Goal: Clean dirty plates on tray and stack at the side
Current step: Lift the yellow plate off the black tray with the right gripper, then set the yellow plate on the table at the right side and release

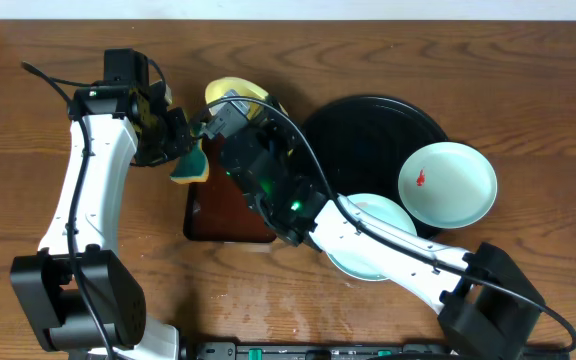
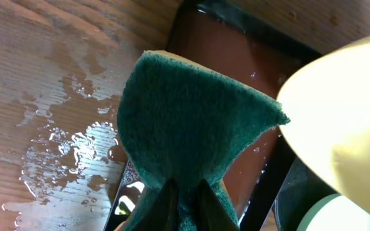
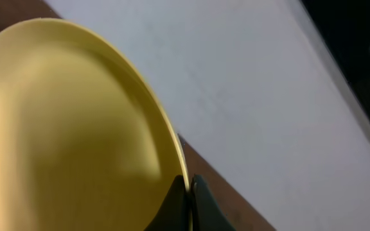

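My right gripper [image 3: 189, 192] is shut on the rim of the pale yellow plate [image 3: 63, 135] and holds it tilted up above the top end of the dark-brown rectangular tray [image 1: 230, 210]; the plate shows in the overhead view [image 1: 236, 94] too. My left gripper [image 2: 184, 196] is shut on a green and yellow sponge [image 2: 194, 122], just left of the yellow plate [image 2: 345, 128]. A mint-white plate with a red smear [image 1: 448, 183] lies on the right side of the black round tray [image 1: 353, 130]. Another mint-white plate [image 1: 373, 240] sits at that tray's lower edge, partly under my right arm.
Water is pooled on the wooden table [image 2: 63, 141] left of the brown tray. The brown tray's surface [image 2: 236, 70] is wet. A white wall runs along the table's far edge [image 3: 268, 102].
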